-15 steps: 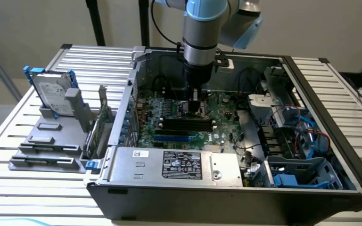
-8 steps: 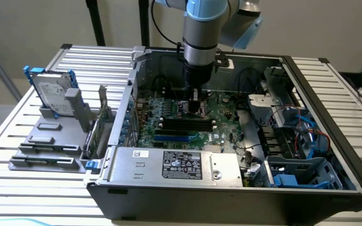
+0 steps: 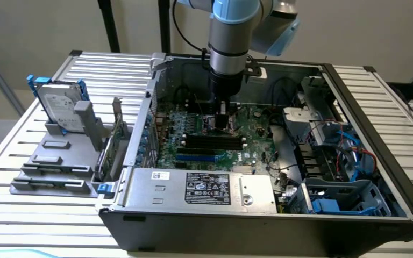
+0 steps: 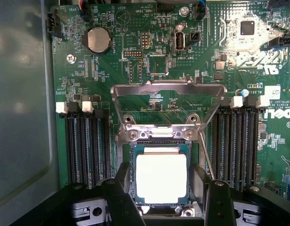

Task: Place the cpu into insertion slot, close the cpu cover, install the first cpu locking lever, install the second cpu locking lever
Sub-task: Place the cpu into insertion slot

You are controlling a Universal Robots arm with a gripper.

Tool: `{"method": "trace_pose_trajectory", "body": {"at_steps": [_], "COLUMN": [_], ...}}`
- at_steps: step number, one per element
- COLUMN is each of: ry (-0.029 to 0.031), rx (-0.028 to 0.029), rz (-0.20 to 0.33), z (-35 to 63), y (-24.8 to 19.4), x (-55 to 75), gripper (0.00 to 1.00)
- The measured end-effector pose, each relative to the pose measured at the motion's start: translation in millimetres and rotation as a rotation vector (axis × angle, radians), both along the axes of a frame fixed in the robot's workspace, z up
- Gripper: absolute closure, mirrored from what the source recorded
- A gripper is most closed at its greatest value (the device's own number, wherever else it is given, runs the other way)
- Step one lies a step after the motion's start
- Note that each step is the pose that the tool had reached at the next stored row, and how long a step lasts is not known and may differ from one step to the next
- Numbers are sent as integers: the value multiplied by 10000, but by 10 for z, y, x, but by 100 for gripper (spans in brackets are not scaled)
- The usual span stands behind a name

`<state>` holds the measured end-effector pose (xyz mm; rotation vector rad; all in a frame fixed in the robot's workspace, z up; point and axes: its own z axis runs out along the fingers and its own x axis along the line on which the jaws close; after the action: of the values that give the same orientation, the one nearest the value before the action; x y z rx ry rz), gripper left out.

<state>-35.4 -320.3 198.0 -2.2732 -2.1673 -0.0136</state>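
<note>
Wrist view: flat square silvery cpu [image 4: 161,176] lies in metal-rimmed insertion slot [image 4: 131,162].

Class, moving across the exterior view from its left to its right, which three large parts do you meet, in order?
Hard drive → labelled power supply box → blue drive cage.

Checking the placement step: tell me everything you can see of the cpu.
The cpu is a small flat square chip with a pale, glossy, metal-looking top and a thin green rim. It lies flat in the insertion slot, uncovered, with the cpu cover swung open beyond it. The gripper's dark fingers stand open on either side of it.
</note>
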Motion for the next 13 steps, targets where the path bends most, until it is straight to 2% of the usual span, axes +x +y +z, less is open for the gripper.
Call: {"method": "trace_pose_trajectory", "body": {"at_steps": [13], "ry": [-1], "rx": [44], "rz": [0], "z": [5], "y": [12], "x": [0], "gripper": [37]}}
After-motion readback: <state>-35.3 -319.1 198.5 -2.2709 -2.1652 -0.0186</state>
